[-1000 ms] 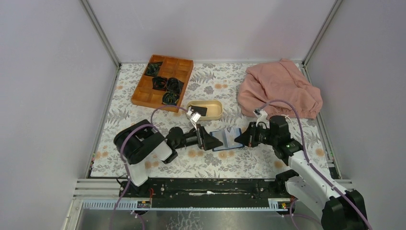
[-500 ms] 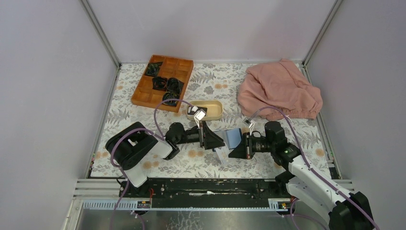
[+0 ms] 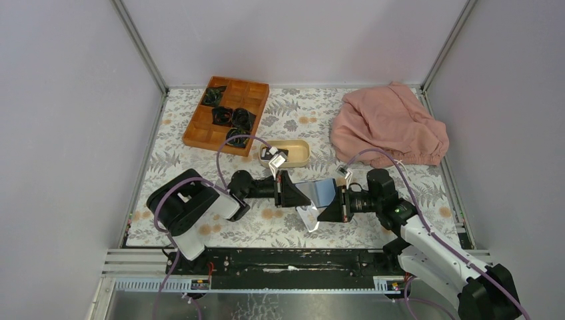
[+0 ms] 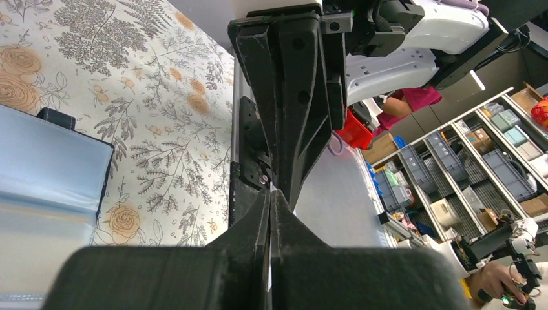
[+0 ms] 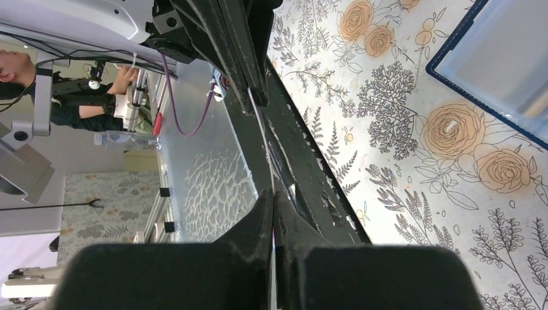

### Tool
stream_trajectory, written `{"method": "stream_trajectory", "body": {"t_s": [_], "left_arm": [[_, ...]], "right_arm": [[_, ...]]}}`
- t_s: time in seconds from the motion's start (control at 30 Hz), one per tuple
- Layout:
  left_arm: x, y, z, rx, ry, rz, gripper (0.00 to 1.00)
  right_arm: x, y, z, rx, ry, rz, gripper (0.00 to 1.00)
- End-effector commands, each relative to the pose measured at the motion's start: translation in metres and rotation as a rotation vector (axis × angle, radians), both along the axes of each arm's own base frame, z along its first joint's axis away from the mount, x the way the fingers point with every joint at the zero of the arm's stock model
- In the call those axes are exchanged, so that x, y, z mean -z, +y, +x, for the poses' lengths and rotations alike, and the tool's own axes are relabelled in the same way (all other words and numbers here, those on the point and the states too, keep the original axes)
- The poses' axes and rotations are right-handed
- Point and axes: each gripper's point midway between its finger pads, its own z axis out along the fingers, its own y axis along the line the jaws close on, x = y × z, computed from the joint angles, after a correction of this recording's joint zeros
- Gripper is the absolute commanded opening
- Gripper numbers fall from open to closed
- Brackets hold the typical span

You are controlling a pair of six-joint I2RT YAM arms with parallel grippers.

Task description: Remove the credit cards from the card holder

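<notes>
Now, card holder (image 3: 324, 192): open on table (image 3: 266, 230).
Left pincer (image 3: 307, 199): closed on pale card (image 3: 308, 220).
Right pincer (image 3: 320, 214): closed, same card.
Dish (image 3: 301, 144): dark item (image 3: 268, 154) inside.

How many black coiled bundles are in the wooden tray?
4 bundles: one in the tray's far-left corner, two side by side mid-tray, one nearest the beige dish; none seems hidden.

Open card holder (image 3: 324, 192) mid-table, pale credit card (image 3: 307, 219) just beside it, pink cloth (image 3: 390, 127) far right.
</notes>
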Motion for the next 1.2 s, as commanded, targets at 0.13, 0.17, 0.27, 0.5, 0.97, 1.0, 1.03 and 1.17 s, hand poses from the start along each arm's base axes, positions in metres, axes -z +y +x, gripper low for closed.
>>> {"method": "stream_trajectory", "body": {"t_s": [0.13,0.17,0.27,0.5,0.97,1.0,1.03,1.17], "left_arm": [[-0.013,0.004,-0.003,-0.014,-0.035,-0.064,0.0],[-0.015,0.005,0.004,-0.057,-0.019,-0.072,0.0],[-0.025,0.01,0.02,-0.182,0.009,-0.108,0.0],[-0.058,0.034,0.048,-0.436,0.032,-0.218,0.0],[-0.083,0.042,0.052,-0.479,0.03,-0.294,0.0],[-0.082,0.042,0.052,-0.48,0.031,-0.292,0.0],[-0.081,0.042,0.052,-0.48,0.032,-0.289,0.0],[-0.08,0.041,0.051,-0.475,0.033,-0.285,0.0]], "right_arm": [[-0.03,0.006,0.022,0.073,-0.164,0.07,0.33],[-0.033,0.004,0.028,0.117,-0.184,0.068,0.36],[-0.043,-0.002,0.042,0.231,-0.257,0.09,0.45],[-0.057,-0.013,0.058,0.382,-0.337,0.154,0.56],[-0.077,0.006,0.05,0.279,-0.326,0.352,0.49],[-0.078,0.007,0.049,0.275,-0.325,0.357,0.48],[-0.077,0.007,0.05,0.276,-0.322,0.359,0.46],[-0.076,0.008,0.05,0.271,-0.318,0.36,0.2]]}}
